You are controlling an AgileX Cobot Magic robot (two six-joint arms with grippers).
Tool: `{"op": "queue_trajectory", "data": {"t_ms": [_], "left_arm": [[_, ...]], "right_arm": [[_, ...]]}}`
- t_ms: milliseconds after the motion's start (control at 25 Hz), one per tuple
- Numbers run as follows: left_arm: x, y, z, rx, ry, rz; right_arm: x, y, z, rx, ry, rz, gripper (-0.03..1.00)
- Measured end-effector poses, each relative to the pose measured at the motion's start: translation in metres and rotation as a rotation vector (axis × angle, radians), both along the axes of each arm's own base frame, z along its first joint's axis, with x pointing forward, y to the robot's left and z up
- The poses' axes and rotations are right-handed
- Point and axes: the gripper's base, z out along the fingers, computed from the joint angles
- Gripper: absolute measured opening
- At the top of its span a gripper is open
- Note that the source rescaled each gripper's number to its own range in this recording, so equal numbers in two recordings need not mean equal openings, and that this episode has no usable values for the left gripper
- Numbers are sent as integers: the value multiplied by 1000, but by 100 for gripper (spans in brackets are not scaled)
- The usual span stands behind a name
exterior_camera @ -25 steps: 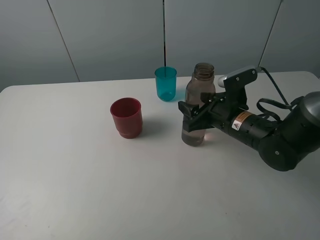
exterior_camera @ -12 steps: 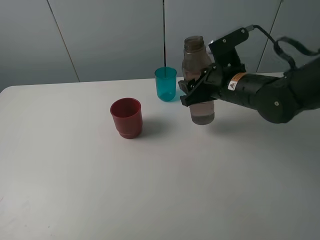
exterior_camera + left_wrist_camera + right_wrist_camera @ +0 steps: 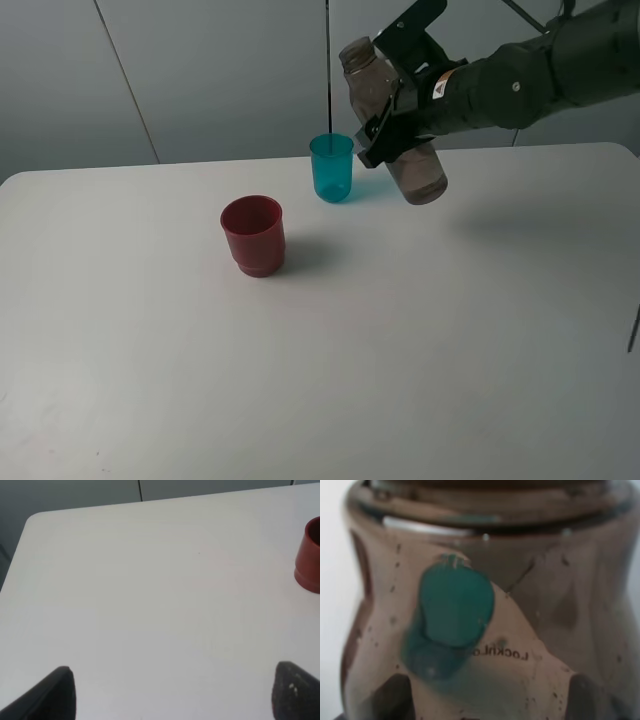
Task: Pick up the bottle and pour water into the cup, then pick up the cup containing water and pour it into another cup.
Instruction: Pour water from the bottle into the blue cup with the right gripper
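Right hand [image 3: 383, 125] around bottle [image 3: 422, 172], lettering "LocknLo"

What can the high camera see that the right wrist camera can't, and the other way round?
Only the high view shows the table, the red cup, and how the bottle hangs off the table in the right gripper, tilted with its neck leaning toward the teal cup.

Only the right wrist view shows the bottle wall close up: droplets and small printed lettering.

Both show the bottle and the teal cup, which the wrist view sees only as a warped shape through the plastic.
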Motion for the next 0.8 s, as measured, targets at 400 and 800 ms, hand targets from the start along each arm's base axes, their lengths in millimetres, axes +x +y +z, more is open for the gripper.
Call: {"op": "queue_trajectory", "data": {"t_ms": [400, 800], "left_arm": [[0, 0, 0, 0, 0, 0], [0, 0, 0, 0, 0, 0]], "right_arm": [[35, -39, -4, -85, -10, -59, 0], [61, -44, -14, -218, -6, -91, 0]]}}
